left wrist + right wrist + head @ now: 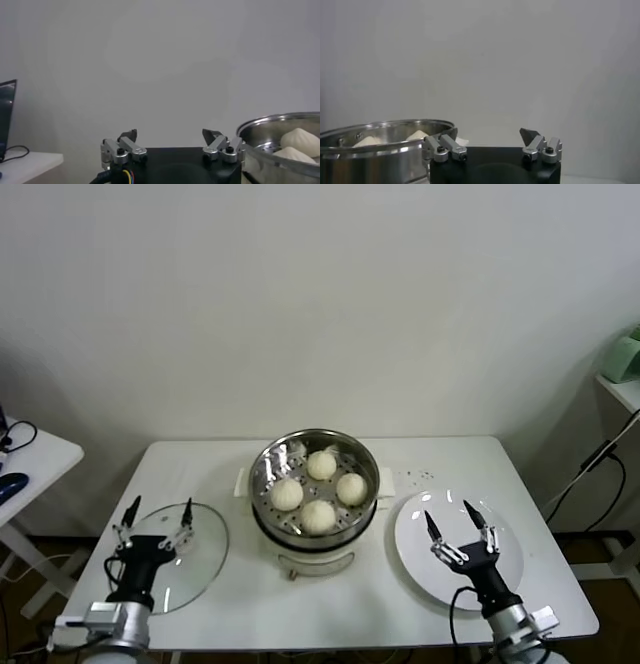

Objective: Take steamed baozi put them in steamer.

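Observation:
The steamer [262,467], a shiny steel pot on a white base, stands at the table's middle. Several cream-white baozi [318,516] lie inside it on the perforated tray. My left gripper [158,516] is open and empty above the glass lid, left of the steamer. My right gripper [457,523] is open and empty above the white plate, right of the steamer. The left wrist view shows the steamer's rim [280,121] with baozi [300,140] inside. The right wrist view shows the steamer [380,150] and baozi tops [418,135].
A round glass lid [205,554] lies flat at the table's left front. An empty white plate [415,549] lies at the right front. A side table [30,459] with cables stands to the left. A shelf [622,384] is at the far right.

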`<state>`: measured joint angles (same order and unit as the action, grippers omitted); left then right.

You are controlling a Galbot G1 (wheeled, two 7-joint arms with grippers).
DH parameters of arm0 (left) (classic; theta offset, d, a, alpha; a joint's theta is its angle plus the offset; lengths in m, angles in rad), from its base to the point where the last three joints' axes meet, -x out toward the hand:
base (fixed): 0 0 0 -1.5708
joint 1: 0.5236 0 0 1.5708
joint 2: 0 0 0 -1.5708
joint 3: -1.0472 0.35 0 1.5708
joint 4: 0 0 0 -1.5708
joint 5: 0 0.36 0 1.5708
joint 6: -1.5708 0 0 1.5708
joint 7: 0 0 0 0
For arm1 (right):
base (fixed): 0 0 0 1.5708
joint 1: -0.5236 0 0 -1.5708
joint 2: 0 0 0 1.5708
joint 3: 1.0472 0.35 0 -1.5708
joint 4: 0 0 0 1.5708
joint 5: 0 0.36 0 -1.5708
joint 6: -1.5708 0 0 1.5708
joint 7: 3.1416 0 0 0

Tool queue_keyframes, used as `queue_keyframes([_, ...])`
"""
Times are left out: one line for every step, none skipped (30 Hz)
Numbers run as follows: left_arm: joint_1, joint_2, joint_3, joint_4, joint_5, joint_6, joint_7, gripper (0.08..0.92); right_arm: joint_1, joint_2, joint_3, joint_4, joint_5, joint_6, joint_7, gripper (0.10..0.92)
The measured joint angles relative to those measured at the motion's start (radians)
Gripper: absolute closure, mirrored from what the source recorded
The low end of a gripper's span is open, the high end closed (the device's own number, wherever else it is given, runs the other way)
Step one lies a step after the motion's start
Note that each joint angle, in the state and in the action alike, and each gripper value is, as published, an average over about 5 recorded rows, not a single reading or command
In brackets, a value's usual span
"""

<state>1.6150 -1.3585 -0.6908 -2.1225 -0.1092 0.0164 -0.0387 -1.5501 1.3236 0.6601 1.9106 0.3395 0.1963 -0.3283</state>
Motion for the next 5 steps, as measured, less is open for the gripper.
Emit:
queue_keyframes([-0.002, -0.001, -0.001, 0.001, -0.001, 0.002, 0.0, 0.177, -0.005, 0.003, 0.002, 0.002, -0.001, 0.001, 0.0, 0.203])
queue_keyframes([-0.004, -0.002, -0.003, 0.002, -0.002, 0.003, 0.001, 0.177, -0.008, 0.006, 0.003, 0.004, -0.003, 0.002, 0.0, 0.203])
queue_keyframes([-0.005, -0.002, -0.004, 0.003, -0.004, 0.004, 0.001, 0.177, -0.012, 0.009, 0.005, 0.006, -0.004, 0.003, 0.0, 0.203])
queue_keyframes([-0.006, -0.003, -0.005, 0.004, -0.004, 0.005, 0.001, 0.177, -0.013, 0.011, 0.005, 0.007, -0.005, 0.003, 0.0, 0.203])
queue_keyframes([-0.006, -0.003, -0.006, 0.004, -0.005, 0.005, 0.001, 0.177, -0.015, 0.012, 0.006, 0.008, -0.006, 0.004, 0.0, 0.203])
